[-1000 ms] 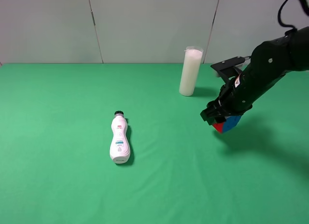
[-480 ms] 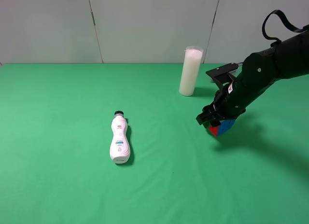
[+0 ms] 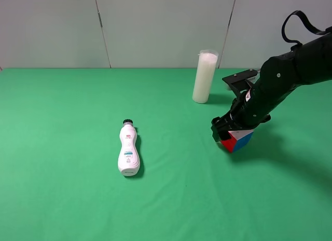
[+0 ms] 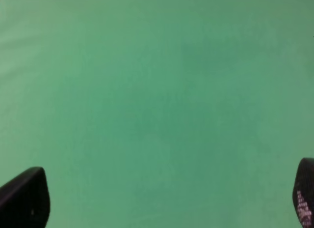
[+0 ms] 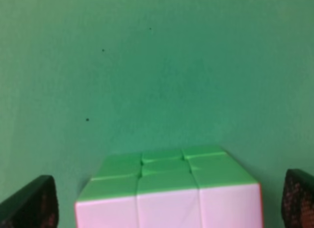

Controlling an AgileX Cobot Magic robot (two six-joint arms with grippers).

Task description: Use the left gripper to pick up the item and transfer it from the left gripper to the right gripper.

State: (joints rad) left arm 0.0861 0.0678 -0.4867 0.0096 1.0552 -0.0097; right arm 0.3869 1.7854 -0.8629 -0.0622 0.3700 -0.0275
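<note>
The item, a puzzle cube (image 3: 234,140) showing white, red and blue faces, sits on the green cloth at the right. My right gripper (image 3: 227,130) hovers just over it. In the right wrist view the cube (image 5: 169,186) shows green and white faces between the right gripper's (image 5: 167,201) fingertips (image 5: 29,203), with green gaps on both sides, so the jaws are open around it. My left gripper (image 4: 162,198) is open and empty over bare cloth. The left arm does not show in the exterior high view.
A white bottle with a black cap (image 3: 128,148) lies on the cloth left of centre. A tall white cylinder (image 3: 204,77) stands at the back, just behind and left of the right arm. The green table (image 3: 62,121) ends at a grey wall behind.
My right arm has opened its jaws around the cube. The cube now stands out below the jaws with its white face showing.
</note>
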